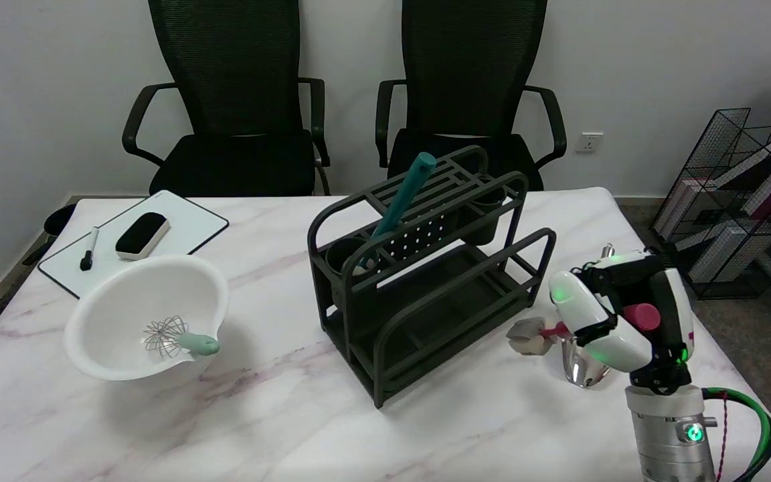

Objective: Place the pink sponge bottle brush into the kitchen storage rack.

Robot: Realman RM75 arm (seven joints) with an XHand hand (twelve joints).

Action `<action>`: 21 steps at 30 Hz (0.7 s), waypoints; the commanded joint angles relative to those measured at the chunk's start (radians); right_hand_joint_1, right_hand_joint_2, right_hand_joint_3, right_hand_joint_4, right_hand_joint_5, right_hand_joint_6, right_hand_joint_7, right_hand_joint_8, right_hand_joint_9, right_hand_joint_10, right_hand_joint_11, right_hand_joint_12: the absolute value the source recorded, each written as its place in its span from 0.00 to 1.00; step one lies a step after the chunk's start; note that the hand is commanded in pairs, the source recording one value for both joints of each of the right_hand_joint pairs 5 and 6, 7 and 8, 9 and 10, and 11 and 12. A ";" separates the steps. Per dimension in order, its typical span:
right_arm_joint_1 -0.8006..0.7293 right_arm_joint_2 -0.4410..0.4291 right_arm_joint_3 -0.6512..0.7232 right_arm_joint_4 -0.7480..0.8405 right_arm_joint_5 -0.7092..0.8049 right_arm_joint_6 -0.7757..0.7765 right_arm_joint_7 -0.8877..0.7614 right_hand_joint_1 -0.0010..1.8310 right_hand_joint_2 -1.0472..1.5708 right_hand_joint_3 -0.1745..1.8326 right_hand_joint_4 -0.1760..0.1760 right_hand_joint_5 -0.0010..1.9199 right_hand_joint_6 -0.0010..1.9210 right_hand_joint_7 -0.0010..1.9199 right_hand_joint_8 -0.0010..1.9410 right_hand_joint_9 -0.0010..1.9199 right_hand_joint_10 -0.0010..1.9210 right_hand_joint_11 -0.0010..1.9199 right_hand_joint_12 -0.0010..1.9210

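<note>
The right hand stands raised at the table's near right corner, its fingers wrapped around the pink handle of the bottle brush — the handle's end shows at the back of the fist. The brush lies roughly level, its long axis running left, pale sponge head leading well above the table. Beyond that head, near but apart, stands the dark storage rack — so the carry likely goes up and left.
</note>
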 commanded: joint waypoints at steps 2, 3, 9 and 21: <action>-0.004 0.018 -0.008 -0.133 0.040 0.083 0.111 0.54 0.98 0.32 0.50 1.00 1.00 1.00 0.99 1.00 1.00 1.00 1.00; 0.000 0.021 -0.008 -0.138 0.045 0.086 0.114 0.54 0.98 0.32 0.50 1.00 1.00 1.00 0.99 1.00 1.00 1.00 1.00; 0.027 0.052 0.057 -0.118 0.164 0.079 0.207 0.55 0.98 0.33 0.50 1.00 1.00 1.00 0.99 1.00 1.00 1.00 1.00; 0.047 0.290 0.475 -0.146 0.266 -0.206 0.453 0.56 0.97 0.32 0.50 1.00 1.00 1.00 0.99 1.00 1.00 1.00 1.00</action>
